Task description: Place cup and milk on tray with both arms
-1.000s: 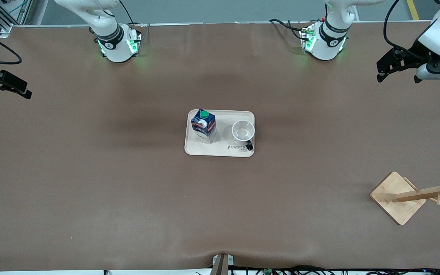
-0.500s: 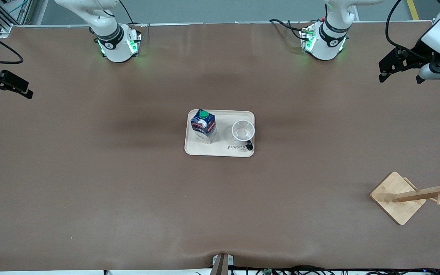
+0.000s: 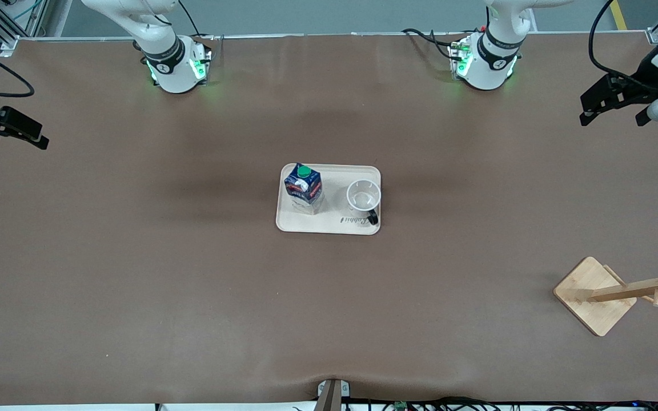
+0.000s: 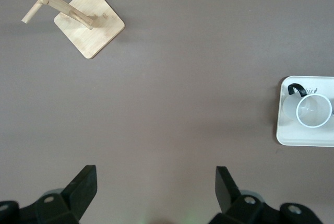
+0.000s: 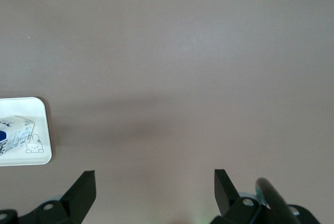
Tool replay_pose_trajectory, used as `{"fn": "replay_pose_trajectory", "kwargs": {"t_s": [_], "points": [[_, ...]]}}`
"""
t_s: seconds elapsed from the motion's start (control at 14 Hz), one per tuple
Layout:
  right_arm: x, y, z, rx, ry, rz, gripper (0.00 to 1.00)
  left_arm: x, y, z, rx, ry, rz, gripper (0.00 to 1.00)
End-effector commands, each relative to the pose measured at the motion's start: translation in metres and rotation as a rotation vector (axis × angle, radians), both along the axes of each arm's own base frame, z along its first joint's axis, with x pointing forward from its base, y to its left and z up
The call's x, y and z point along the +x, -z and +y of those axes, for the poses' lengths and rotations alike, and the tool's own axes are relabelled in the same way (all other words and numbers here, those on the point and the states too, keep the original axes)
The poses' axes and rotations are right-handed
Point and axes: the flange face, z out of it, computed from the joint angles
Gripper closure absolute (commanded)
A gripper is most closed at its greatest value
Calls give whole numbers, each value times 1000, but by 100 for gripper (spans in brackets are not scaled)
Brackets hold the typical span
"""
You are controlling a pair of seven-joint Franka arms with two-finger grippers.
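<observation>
Over the table's edge at the left arm's end, we see the left gripper hanging with fingers spread wide and empty; over the right arm's end of the table, the right gripper hangs the same way, wide and holding nothing. Well apart from both, at mid-table, the tray carries the milk carton upright and the white cup beside it, its black handle turned toward the front camera. We also see a wooden rack near the left arm's end.
</observation>
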Motion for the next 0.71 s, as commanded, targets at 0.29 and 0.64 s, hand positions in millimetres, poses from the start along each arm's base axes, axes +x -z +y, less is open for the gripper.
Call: {"fn": "replay_pose_trajectory", "kwargs": {"t_s": [0.29, 0.64], "points": [[-1, -6, 0, -3, 1, 9, 0, 6, -1, -5, -22, 25, -1, 0], [1, -4, 2, -1, -3, 9, 0, 6, -1, -5, -20, 21, -1, 0]]}}
